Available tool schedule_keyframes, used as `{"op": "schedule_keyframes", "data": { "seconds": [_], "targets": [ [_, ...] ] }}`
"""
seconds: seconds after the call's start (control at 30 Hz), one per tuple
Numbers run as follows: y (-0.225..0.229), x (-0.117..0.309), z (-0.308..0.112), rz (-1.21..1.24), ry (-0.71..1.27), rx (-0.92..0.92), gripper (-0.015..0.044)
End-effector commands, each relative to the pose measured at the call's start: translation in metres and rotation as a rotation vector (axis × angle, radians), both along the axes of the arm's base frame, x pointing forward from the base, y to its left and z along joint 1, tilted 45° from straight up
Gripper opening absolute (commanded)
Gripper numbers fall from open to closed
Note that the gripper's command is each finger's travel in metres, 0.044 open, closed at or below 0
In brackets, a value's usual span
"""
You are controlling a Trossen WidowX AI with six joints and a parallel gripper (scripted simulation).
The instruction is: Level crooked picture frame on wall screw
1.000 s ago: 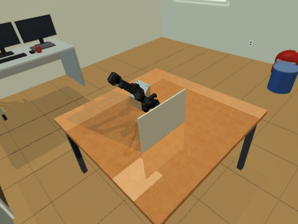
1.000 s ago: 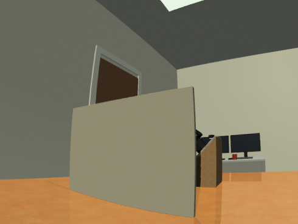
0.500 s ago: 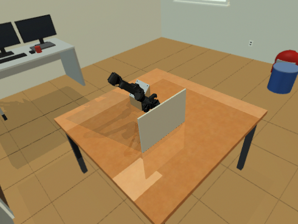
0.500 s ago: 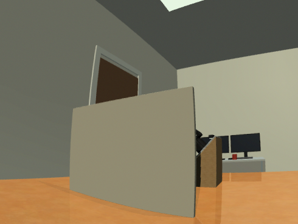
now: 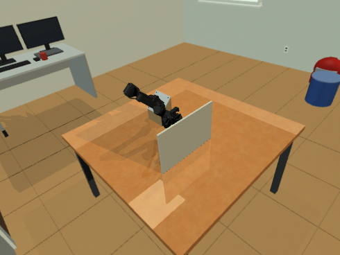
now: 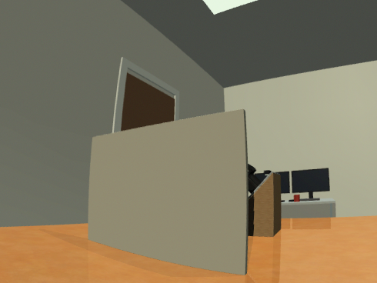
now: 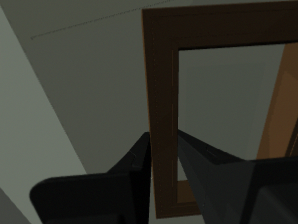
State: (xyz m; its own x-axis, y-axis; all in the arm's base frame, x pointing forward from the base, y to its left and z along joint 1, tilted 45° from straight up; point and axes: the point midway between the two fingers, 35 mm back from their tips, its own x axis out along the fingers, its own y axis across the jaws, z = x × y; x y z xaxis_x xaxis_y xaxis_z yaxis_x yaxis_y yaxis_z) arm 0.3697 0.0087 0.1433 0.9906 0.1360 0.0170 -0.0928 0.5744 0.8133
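The brown picture frame [image 7: 162, 75] shows in the wrist view, its left bar upright in the middle and its top bar running to the right edge, rising slightly that way. Its right side is cut off. My gripper [image 7: 161, 135] is shut on the left bar, one finger outside it and one inside the opening. The top and exterior views see the wall panel [image 5: 187, 135] [image 6: 165, 192] from behind, so the frame, the screw and the notched strip are hidden there. How level the frame hangs cannot be told surely.
The panel stands upright on the wooden table [image 5: 236, 152] [image 6: 308, 254]. The arm [image 5: 149, 98] reaches to the panel's far side from its block-shaped mount [image 5: 155, 116] [image 6: 264, 211]. A desk [image 5: 74, 55] with monitors is beyond the table.
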Motion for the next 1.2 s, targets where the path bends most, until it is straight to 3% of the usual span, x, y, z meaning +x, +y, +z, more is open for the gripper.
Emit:
{"op": "schedule_keyframes", "data": {
  "seconds": [0.0, 1.17],
  "targets": [
    [0.0, 0.0, 0.0001, -0.001, 0.0, 0.0, 0.0],
    [-0.0013, 0.0005, -0.0024, -0.003, -0.021, -0.15, 0.0]
  ]
}}
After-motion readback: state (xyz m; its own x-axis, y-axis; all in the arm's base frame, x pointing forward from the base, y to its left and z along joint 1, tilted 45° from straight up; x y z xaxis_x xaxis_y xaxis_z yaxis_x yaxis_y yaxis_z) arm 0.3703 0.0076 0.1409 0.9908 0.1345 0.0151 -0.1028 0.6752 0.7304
